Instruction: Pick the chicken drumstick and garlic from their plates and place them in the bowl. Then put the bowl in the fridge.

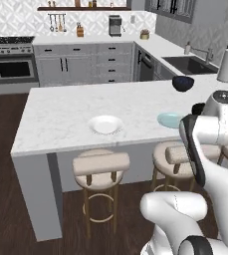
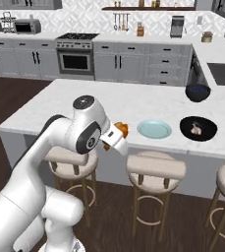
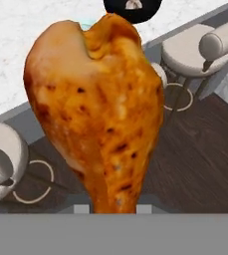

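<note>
Left base view: round flat white plate (image 1: 105, 124) bare on speckled marble counter (image 1: 60, 114). Right base view: lumpy pale garlic bulb (image 2: 196, 129) inside wide shallow black bowl (image 2: 198, 128). Hand view: pincer (image 3: 114, 208) pinching glossy orange-brown chicken drumstick (image 3: 98, 104) by narrow end, aloft.

The orange-brown chicken drumstick (image 3: 98, 107) has rough, mottled skin with dark speckles and a slight gloss. The white stone surface (image 1: 60, 117) looks smooth, faintly veined marble. On it, the round white plate (image 1: 105, 124) and pale teal plate (image 2: 154, 129) look glazed; beside the teal plate, the wide black bowl (image 2: 198, 128) looks matt. The dark floor (image 2: 15, 101) is wood planking.
</note>
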